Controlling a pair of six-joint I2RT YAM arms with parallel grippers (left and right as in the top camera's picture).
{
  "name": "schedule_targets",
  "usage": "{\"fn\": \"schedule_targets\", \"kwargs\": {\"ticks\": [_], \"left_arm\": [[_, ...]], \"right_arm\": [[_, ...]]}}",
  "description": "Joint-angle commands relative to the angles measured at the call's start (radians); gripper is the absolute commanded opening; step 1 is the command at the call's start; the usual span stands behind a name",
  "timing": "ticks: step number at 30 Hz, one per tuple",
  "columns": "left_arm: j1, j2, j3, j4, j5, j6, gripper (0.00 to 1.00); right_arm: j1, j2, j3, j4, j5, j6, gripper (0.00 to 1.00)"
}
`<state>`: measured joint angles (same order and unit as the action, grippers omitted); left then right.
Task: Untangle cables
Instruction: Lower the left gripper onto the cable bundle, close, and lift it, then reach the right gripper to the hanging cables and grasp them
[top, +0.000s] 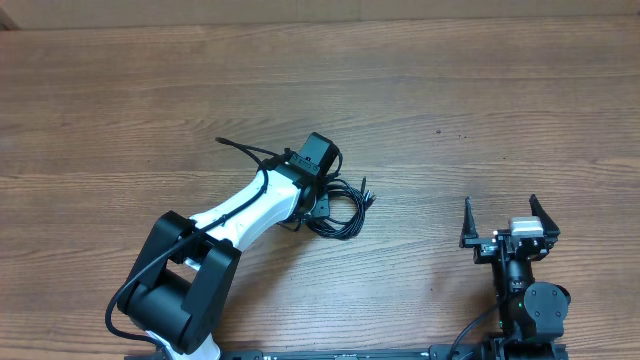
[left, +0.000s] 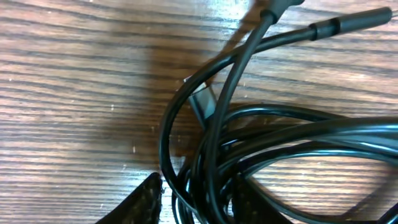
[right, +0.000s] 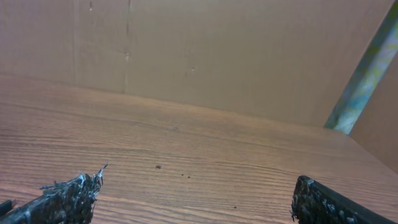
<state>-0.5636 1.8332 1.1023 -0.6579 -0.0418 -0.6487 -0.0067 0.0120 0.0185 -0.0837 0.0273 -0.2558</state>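
- My left gripper (left: 196, 202) is sitting low over the cables (left: 311, 130), which are lying in a loose coil near the middle of the table (top: 450, 90).
- In the wrist view, only the tips of my left fingers (left: 149, 199) are poking in at the bottom edge, with several strands running between them.
- I cannot tell whether those fingers are actually pinching a strand; overhead, my own wrist is covering them.
- One plug (left: 354, 18) is running off the frame's top right.
- My right gripper (top: 501, 203) is resting well apart, jaws spread wide, holding nothing.
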Motion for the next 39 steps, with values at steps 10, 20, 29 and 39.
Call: {"fn": "schedule_targets", "kwargs": {"ticks": [10, 20, 29, 39], "left_arm": [[-0.007, 0.01, 0.017, 0.035, 0.025, -0.003, 0.04], [-0.006, -0.052, 0.068, -0.047, 0.095, 0.028, 0.04], [-0.006, -0.204, 0.356, -0.364, 0.087, 0.073, 0.04], [-0.006, -0.227, 0.52, -0.518, 0.1, 0.072, 0.04]], "right_arm": [[-0.004, -0.009, -0.01, 0.003, 0.008, -0.001, 1.0], [-0.004, -0.009, -0.01, 0.003, 0.008, 0.0, 1.0], [-0.004, -0.009, -0.01, 0.003, 0.008, -0.001, 1.0], [-0.004, -0.009, -0.01, 0.001, -0.013, 0.0, 1.0]]}}
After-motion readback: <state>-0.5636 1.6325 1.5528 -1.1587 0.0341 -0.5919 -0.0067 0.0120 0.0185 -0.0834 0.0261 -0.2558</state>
